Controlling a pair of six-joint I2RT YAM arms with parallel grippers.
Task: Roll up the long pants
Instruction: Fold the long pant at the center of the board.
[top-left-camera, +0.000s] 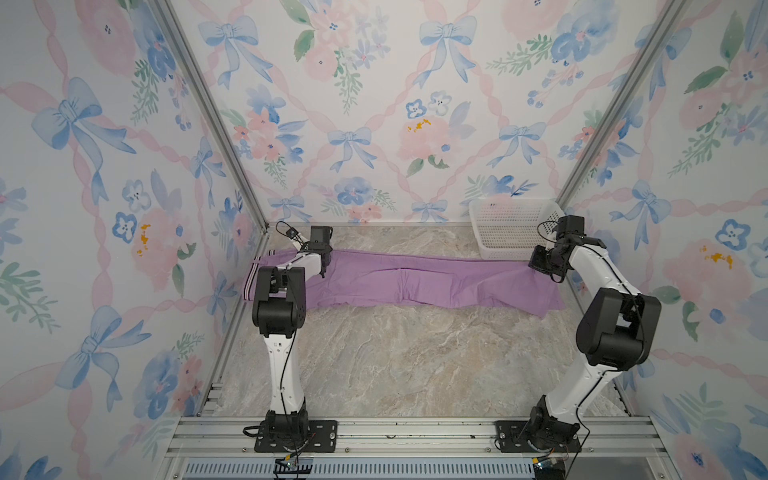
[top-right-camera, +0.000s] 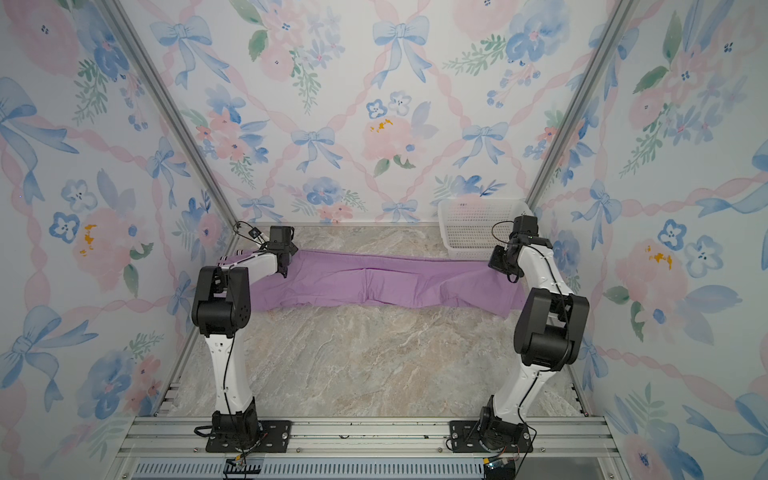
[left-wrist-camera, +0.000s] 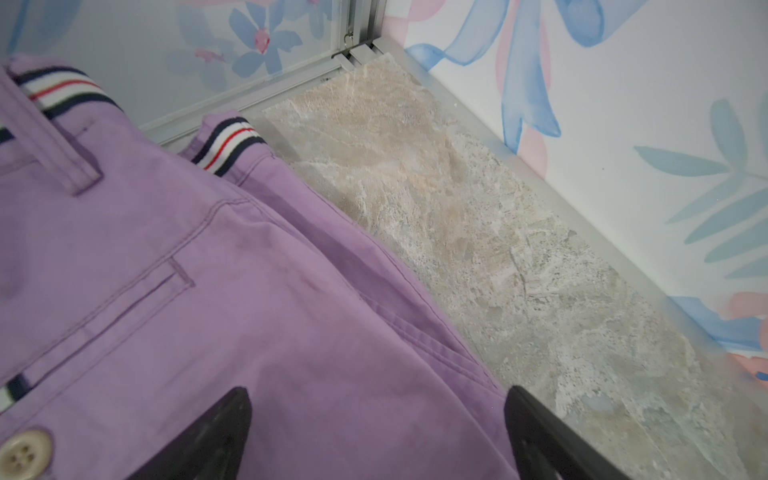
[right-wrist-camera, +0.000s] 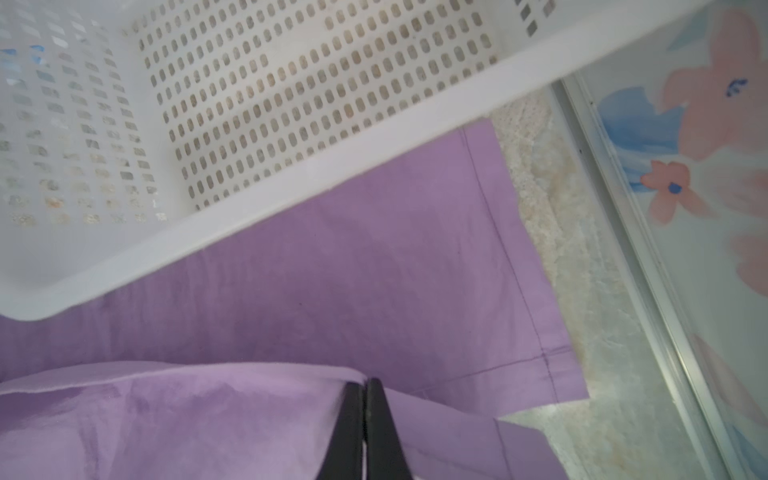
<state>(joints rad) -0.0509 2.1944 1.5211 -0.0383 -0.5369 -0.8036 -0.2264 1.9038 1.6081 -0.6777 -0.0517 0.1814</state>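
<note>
The long pants (top-left-camera: 415, 282) (top-right-camera: 374, 282) lie flat across the back of the marble table, lilac, with the striped waistband (top-left-camera: 251, 286) at the left end and the leg hems at the right. My left gripper (top-left-camera: 326, 266) (left-wrist-camera: 376, 392) hovers open over the seat area, its fingers straddling the far side seam of the fabric (left-wrist-camera: 208, 291); a pale button (left-wrist-camera: 25, 455) and the waistband (left-wrist-camera: 226, 143) show nearby. My right gripper (top-left-camera: 556, 275) (right-wrist-camera: 365, 382) is shut on a raised fold of the upper leg layer (right-wrist-camera: 187, 407) near the hem.
A white perforated basket (top-left-camera: 511, 226) (right-wrist-camera: 291, 187) stands at the back right, its rim touching the far edge of the pant leg. Floral walls and aluminium frame rails (right-wrist-camera: 648, 257) close in both ends. Bare marble table (top-left-camera: 415, 365) lies in front of the pants.
</note>
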